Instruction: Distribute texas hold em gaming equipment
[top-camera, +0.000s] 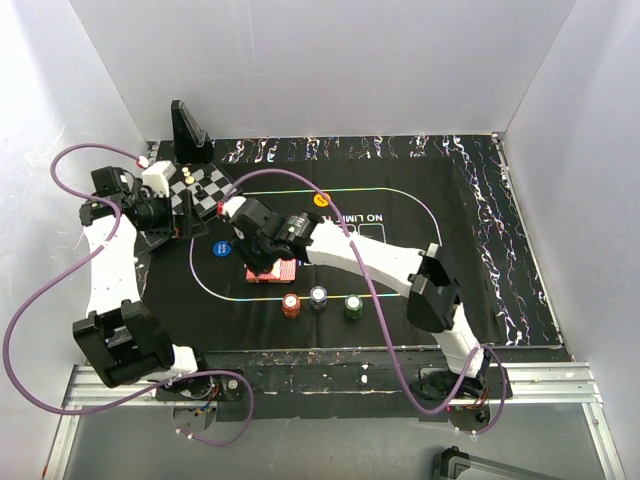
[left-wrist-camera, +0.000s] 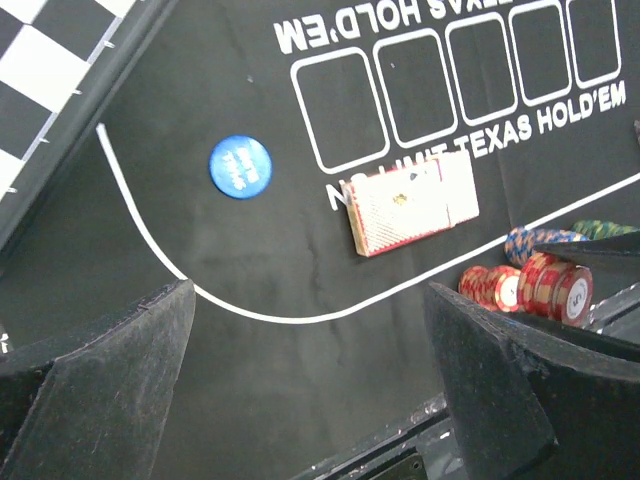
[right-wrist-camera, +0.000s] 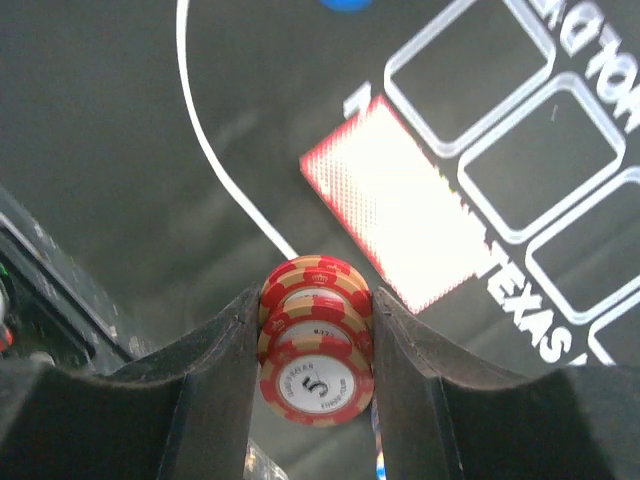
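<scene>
Red chips in the grip: a stack of red poker chips (right-wrist-camera: 316, 340), its exposed face marked "5", sits pinched by its rims between the fingers of the right gripper (right-wrist-camera: 315, 300), whose jaws stand partly closed around it. The stack is at the near stretch of the white oval line on the black felt mat (right-wrist-camera: 110, 150), just beside a deck of red-backed playing cards (right-wrist-camera: 390, 215). Whether it touches the felt cannot be told. A grey stack (top-camera: 318, 297) and a green stack (top-camera: 353, 305) stand in a row to its right. The left gripper (left-wrist-camera: 310, 290) hangs spread wide and empty near the chessboard (left-wrist-camera: 40, 70). The mat reads "NO LIMIT TEXAS HOLD'EM"; lettering on the blue disc (left-wrist-camera: 240, 166) is too blurred to read.
</scene>
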